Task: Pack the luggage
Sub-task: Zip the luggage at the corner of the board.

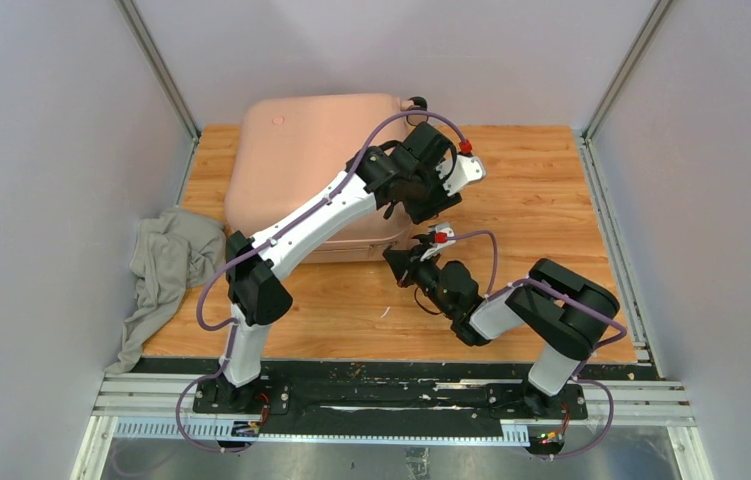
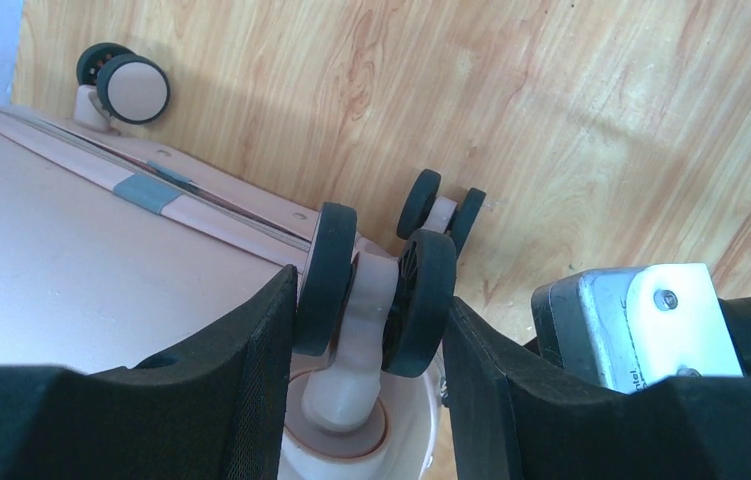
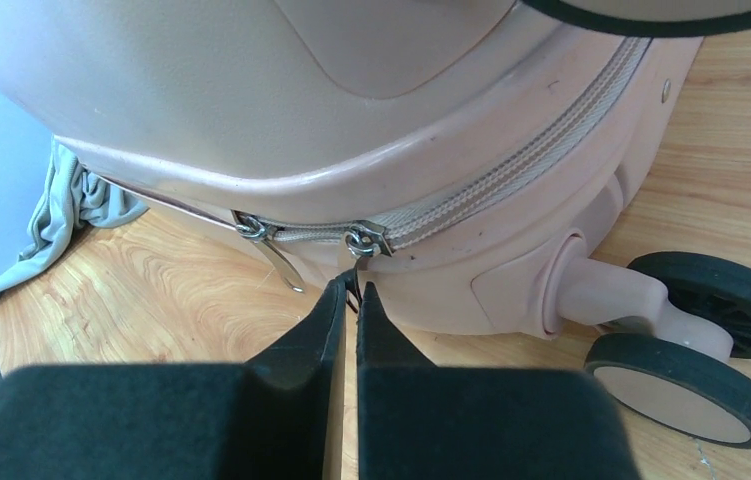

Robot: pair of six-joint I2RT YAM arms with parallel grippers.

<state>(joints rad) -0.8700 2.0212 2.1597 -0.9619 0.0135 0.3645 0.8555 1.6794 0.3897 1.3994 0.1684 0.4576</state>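
On the wooden desk (image 1: 531, 180), toward its back left, the pale pink luggage (image 1: 301, 160) lies flat, lid down. Left claw (image 2: 369, 300) clamps a double spinner wheel (image 2: 421, 300) at the case's near right corner. Right claw (image 3: 348, 295) is pressed together, pinching a zipper pull (image 3: 354, 272) on the near side. Grey cloth (image 1: 166, 260) lies at the desk's left edge.
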